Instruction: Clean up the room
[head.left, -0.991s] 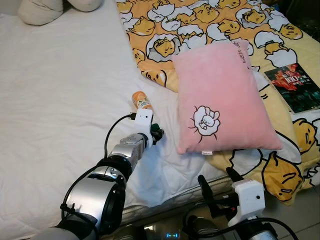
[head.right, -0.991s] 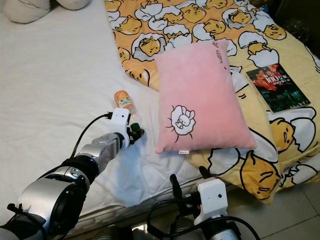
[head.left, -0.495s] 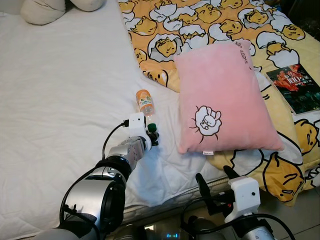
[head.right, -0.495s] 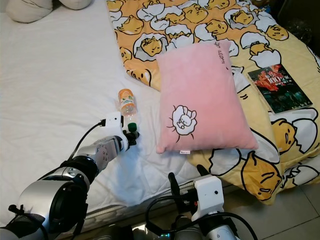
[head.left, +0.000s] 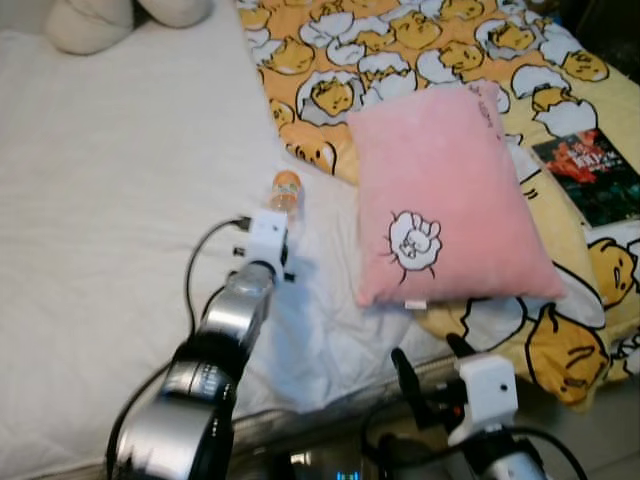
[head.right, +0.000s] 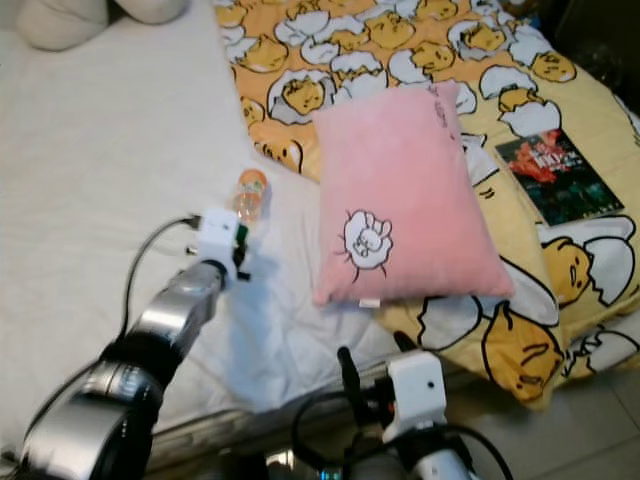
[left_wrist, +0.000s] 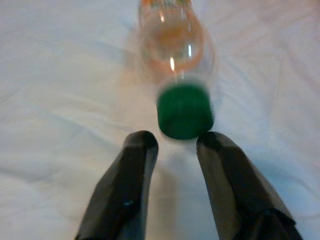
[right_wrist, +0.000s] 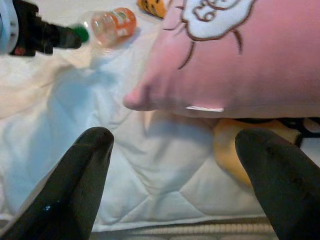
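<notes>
The left end effector (left_wrist: 172, 142), fingers parted, reaches for a plastic bottle (left_wrist: 176, 55) lying on the bed (head.left: 120, 200), its green cap (left_wrist: 185, 111) just ahead of the fingertips. Closing on the neck looks next. The right end effector (right_wrist: 172, 145) hangs open below the pink pillow (head.left: 445, 195). Motion blur hides the bottle's label.

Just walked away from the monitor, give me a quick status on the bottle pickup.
Left gripper open, fingers at the bottle's green cap, not gripping. Bottle lying on the sheet. Right gripper open, low by the pillow. Nothing in the way.
</notes>
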